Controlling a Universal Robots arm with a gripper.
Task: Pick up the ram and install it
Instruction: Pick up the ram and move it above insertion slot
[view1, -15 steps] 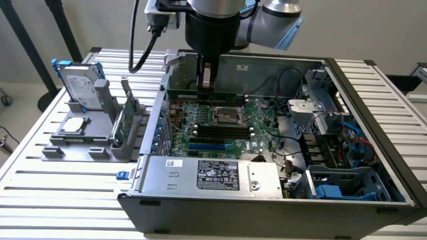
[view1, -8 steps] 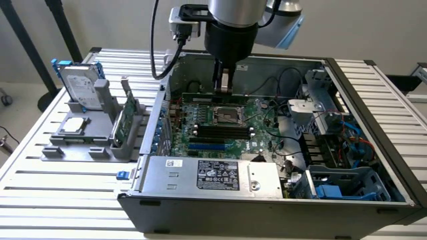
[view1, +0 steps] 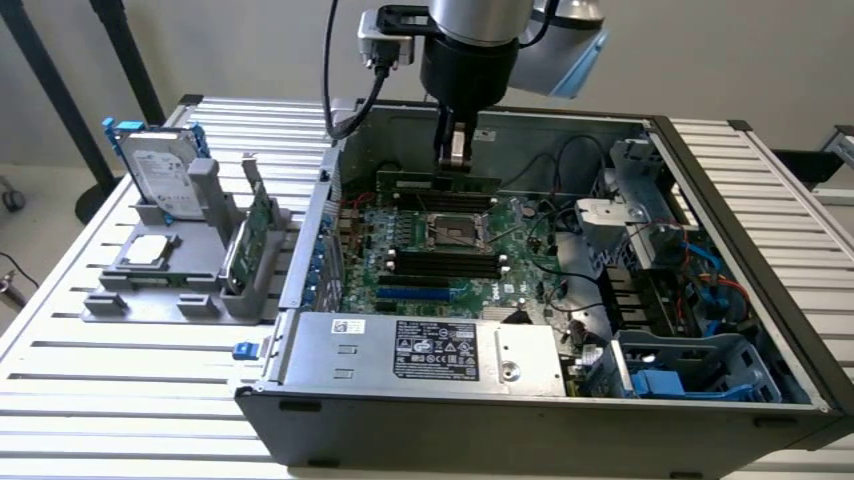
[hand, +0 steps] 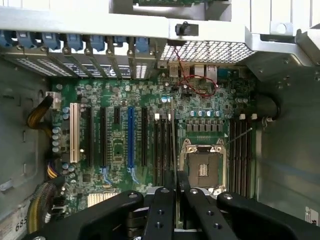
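Observation:
My gripper (view1: 454, 158) hangs inside the open computer case (view1: 694, 160) and is shut on the ram (view1: 438, 183), a long green stick held level above the motherboard (view1: 400, 225). The stick sits over the black memory slots (view1: 447, 263) nearer the front. In the wrist view the ram (hand: 173, 140) is edge-on, a thin line running out from between the fingers (hand: 162, 210) of the gripper (hand: 176, 194). It lines up beside the black slots (hand: 161, 150) next to the CPU socket (hand: 202, 169).
A grey stand (view1: 160, 285) at the exterior view's left holds a hard drive (view1: 158, 172) and a green expansion card (view1: 254, 240). The power supply (view1: 427, 350) fills the case front. Cables (view1: 574, 215) and a blue drive cage (view1: 681, 375) crowd the exterior view's right.

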